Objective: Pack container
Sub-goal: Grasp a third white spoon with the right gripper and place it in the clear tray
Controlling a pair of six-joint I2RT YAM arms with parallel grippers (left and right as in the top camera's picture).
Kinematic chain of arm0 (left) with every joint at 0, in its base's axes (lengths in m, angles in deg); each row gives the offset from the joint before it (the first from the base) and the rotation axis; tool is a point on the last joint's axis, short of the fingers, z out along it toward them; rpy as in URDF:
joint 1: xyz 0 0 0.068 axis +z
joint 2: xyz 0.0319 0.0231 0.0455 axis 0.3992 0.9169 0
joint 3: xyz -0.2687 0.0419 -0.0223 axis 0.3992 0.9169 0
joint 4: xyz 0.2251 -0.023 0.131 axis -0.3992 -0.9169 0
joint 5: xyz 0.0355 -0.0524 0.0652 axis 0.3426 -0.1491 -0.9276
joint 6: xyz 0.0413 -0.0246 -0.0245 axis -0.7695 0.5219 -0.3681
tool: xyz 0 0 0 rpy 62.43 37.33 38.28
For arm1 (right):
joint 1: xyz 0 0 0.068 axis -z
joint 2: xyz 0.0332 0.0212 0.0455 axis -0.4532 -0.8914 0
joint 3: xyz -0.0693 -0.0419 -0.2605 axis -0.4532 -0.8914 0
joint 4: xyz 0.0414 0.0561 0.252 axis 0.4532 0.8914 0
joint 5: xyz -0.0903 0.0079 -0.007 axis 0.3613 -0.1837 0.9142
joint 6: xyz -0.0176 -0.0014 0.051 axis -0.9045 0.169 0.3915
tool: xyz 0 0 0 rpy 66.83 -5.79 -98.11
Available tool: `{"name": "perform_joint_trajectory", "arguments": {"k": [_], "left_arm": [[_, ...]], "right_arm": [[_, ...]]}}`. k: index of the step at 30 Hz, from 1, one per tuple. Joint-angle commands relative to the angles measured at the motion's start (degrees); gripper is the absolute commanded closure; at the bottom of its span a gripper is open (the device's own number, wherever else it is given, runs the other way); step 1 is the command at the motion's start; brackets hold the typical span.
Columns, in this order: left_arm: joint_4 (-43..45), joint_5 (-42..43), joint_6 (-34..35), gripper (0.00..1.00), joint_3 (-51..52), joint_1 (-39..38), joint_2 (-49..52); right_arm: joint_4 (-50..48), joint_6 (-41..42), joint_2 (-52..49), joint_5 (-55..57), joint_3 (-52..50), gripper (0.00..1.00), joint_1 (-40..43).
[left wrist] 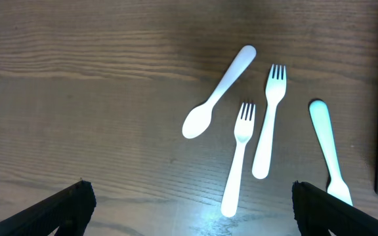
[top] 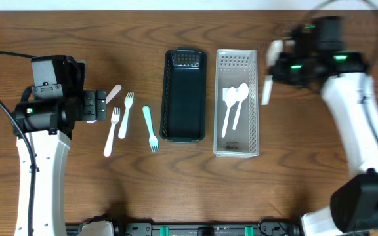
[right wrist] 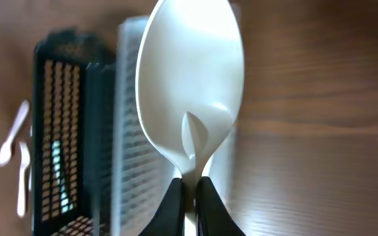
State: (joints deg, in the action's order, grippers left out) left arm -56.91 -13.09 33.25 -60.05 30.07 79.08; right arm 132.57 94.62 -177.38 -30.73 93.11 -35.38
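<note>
Just outside the long outer side of the clear tray (top: 237, 149), a white spoon (top: 266, 90) is held in the right gripper (right wrist: 189, 191), whose jaws are pressed onto the thin handle, so that in the right wrist view the bowl stands out large beyond the fingertips. How high it hangs above the wood cannot be told. Inside the clear tray lie two more white spoons (top: 233, 105), side by side, bowls toward the perforated far end. Next to that tray, just apart and parallel with it, sits the dark tray (top: 184, 134), which has a grid-patterned far end and looks bare inside. Farther toward the left arm, loose cutlery rests on the table (top: 189, 190): a teal fork (top: 149, 128) nearest the dark tray, then two white forks (top: 125, 115) lying close together at a slight slant, and beyond them a lone spoon (left wrist: 218, 92) lying aslant, its bowl toward the arm. The left gripper (top: 102, 105) hovers above this group near the lone spoon with its jaws spread wide and nothing between them; in the left wrist view its dark fingertips (left wrist: 71, 206) show only at the bottom corners.
</note>
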Motion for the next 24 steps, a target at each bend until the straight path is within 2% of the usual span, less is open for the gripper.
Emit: {"name": "perform_joint_trajectory", "arguments": {"k": [1, 3, 8, 10, 11, 13, 14, 16, 20, 24], "left_arm": [[-0.22, -0.46, -0.68, 0.02, -0.87, 0.28, -0.26], [-0.22, -0.46, -0.70, 0.02, -0.87, 0.28, -0.26], [-0.22, -0.46, -0.70, 0.02, -0.87, 0.28, -0.26], [-0.17, -0.46, -0.70, 0.02, -0.87, 0.28, -0.26], [-0.17, -0.46, -0.70, 0.02, -0.87, 0.28, -0.26], [-0.20, -0.46, -0.70, 0.02, -0.87, 0.28, -0.26], [-0.20, -0.46, -0.70, 0.02, -0.87, 0.28, -0.28], [-0.17, -0.46, -0.70, 0.02, -0.87, 0.28, -0.26], [-0.20, -0.46, -0.70, 0.02, -0.87, 0.28, -0.26], [-0.22, -0.46, -0.70, 0.02, -0.87, 0.28, -0.26]], "right_arm": [[-0.76, 8.35, -4.09, 14.43, -1.51, 0.99, -7.32], [-2.03, 8.44, -7.39, 18.40, -1.51, 0.99, -10.47], [-4.28, 7.93, -14.21, 18.47, -1.51, 0.99, -13.00], [-4.52, 6.84, -15.76, 18.49, -1.49, 0.74, -13.18], [-4.68, 5.77, -15.78, 18.49, -1.42, 0.56, -13.14], [-4.66, 2.99, -14.95, 18.51, -0.74, 0.36, -12.63], [-4.57, 1.09, -14.03, 18.56, -0.20, 0.32, -12.28], [-4.42, -1.84, -11.58, 20.81, 0.98, 0.30, -11.30], [-5.33, -2.82, -4.79, 31.17, 2.12, 0.12, -6.91], [-6.64, -6.84, 0.22, 34.67, 2.12, 0.09, 2.73]]}}
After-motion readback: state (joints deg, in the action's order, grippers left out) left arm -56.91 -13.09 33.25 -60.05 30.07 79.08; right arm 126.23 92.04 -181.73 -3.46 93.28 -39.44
